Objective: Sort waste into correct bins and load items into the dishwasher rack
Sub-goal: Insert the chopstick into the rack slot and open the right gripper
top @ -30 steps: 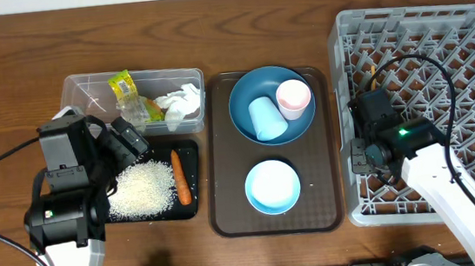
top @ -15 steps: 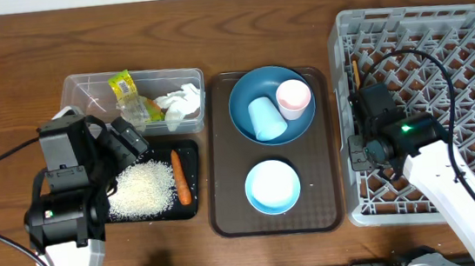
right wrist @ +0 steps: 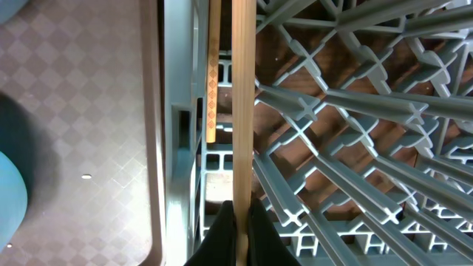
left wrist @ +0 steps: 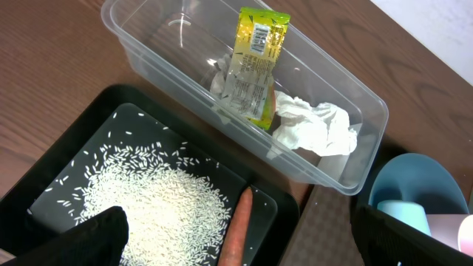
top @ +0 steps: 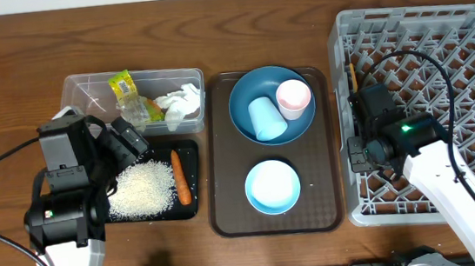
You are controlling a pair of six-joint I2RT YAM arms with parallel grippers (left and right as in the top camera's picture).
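Observation:
My right gripper [right wrist: 240,222] is shut on a wooden chopstick [right wrist: 244,89], held over the left edge of the grey dishwasher rack [top: 439,44]; a second chopstick [right wrist: 212,81] lies along the rack's left wall. My left gripper [left wrist: 236,236] is open over the black tray [top: 189,155], which holds rice [top: 142,187] and the carrot [top: 179,175]. The clear tub [top: 84,85] holds the yellow-green wrapper [top: 128,93] and the white tissue [top: 178,104]. The dark blue plate [top: 242,93] carries the light blue cup [top: 266,117] and the pink cup [top: 293,97]. The white-and-blue bowl [top: 272,186] sits below it.
The plate, cups and bowl rest on a brown serving tray [top: 228,212] between the bins and the rack. Bare wooden table [top: 5,77] lies to the left and behind.
My right gripper has barely moved with the chopstick. The left arm has not moved.

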